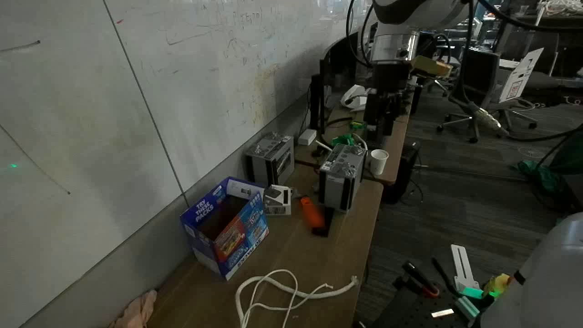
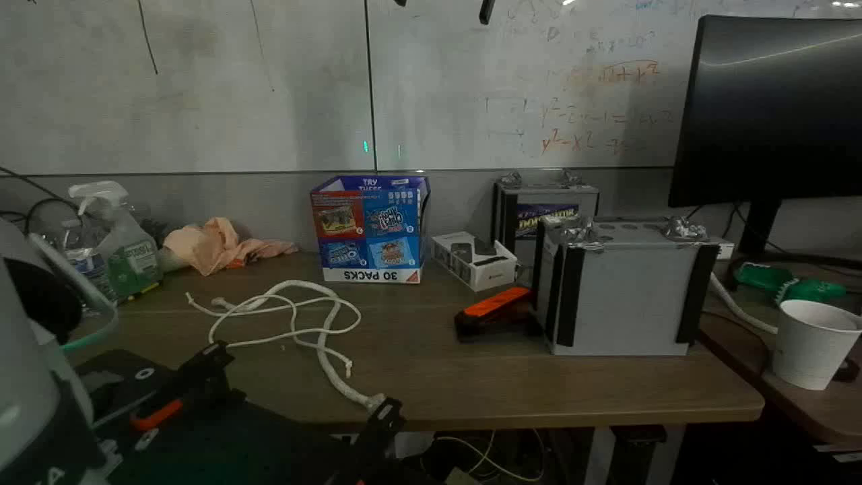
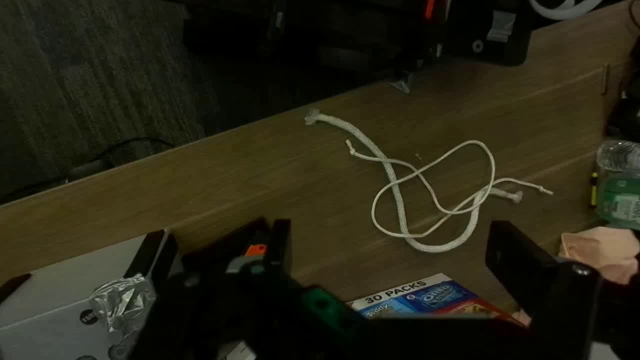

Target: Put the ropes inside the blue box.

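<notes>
Two white ropes lie loosely tangled on the wooden table: a thick rope [image 1: 337, 292] [image 2: 332, 375] [image 3: 401, 210] and a thin rope [image 2: 286, 335] [image 3: 493, 167] looped over it. The blue box [image 1: 243, 237] [image 2: 370, 232] is a snack carton standing with its open top up against the wall, behind the ropes. Only part of its printed side [image 3: 430, 297] shows in the wrist view. My gripper [image 1: 380, 132] [image 2: 444, 7] is high above the table, fingers pointing down. In the wrist view my gripper [image 3: 390, 242] has its fingers wide apart with nothing between them.
Right of the blue box in an exterior view are a small white box [image 2: 475, 263], an orange-and-black tool [image 2: 498, 303] and two grey cases [image 2: 619, 296] [image 2: 545, 202]. A peach cloth [image 2: 215, 246] and a spray bottle [image 2: 128, 236] stand left. A whiteboard [image 1: 136, 91] borders the table.
</notes>
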Tool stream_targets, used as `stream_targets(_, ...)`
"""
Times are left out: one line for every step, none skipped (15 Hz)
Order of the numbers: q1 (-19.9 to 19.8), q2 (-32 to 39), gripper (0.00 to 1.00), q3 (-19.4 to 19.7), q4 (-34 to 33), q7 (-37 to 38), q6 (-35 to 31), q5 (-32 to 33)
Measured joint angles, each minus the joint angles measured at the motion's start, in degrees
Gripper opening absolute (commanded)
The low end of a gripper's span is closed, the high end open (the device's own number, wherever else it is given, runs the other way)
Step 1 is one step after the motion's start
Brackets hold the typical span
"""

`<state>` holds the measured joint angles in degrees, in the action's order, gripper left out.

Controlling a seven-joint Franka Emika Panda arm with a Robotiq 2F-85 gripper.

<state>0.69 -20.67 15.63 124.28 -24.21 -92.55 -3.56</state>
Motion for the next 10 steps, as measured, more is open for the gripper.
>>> stream_targets(0.0, -0.02, 1.0, 0.0, -0.21, 0.0, -0.02, 0.0)
stream_targets(0.0, -0.1, 1.0, 0.0, -0.4, 0.0, -0.02, 0.0)
stream_targets(0.0, -0.22, 1.0, 0.0, -0.46, 0.0, -0.02, 0.0)
stream_targets(0.0, -0.28, 1.0, 0.0, -0.47, 0.0, -0.02, 0.0)
stream_targets(0.0, -0.31, 1.0, 0.0, -0.47, 0.0, -0.02, 0.0)
stream_targets(-0.14, -0.26, 1.0, -0.16, -0.39, 0.0, -0.01, 0.0)
stream_targets(-0.36, -0.14, 1.0, -0.43, -0.19, 0.0, -0.04, 0.0)
stream_targets(-0.52, -0.01, 1.0, -0.73, 0.14, 0.0, -0.2, 0.0)
stream_targets(-0.56, 0.12, 1.0, -1.17, 0.69, 0.01, -0.77, -0.02)
stream_targets(-0.57, 0.25, 1.0, -1.8, 1.62, 0.08, -1.89, -0.08)
